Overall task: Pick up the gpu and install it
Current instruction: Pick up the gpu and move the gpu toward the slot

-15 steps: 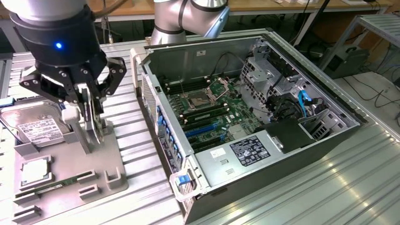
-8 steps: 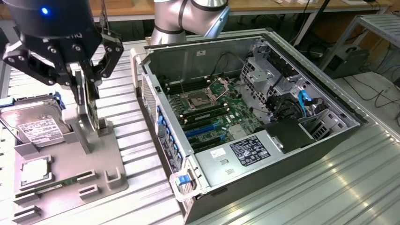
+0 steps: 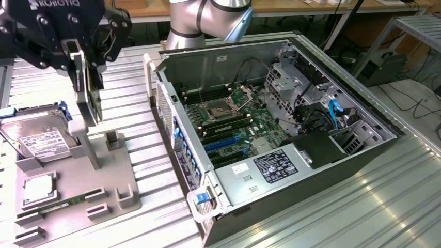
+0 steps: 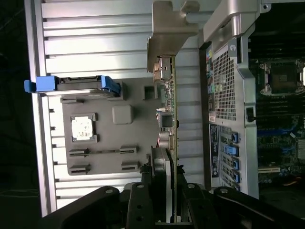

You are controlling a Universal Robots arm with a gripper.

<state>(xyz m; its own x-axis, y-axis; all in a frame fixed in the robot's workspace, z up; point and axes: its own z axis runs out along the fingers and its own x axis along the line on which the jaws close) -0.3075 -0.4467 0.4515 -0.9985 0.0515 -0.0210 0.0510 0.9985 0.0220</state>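
Open black tower computer case [image 3: 310, 199]: lying centre-right of exterior view. Grey moulded parts tray [image 3: 72, 178]: sitting lower left. Black gripper [image 3: 82, 58]: hovering upper left, fingers clamping dark flat gpu card [image 3: 90, 101]; card hanging below fingers, long axis vertical, above tray, apart from case.

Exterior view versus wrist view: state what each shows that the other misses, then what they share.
Exterior view: the power supply with its label, the blue cables, the white label on the hard drive. Wrist view: the silver bracket of the gpu. Both: the gripper shut on the gpu, the grey tray, the motherboard.
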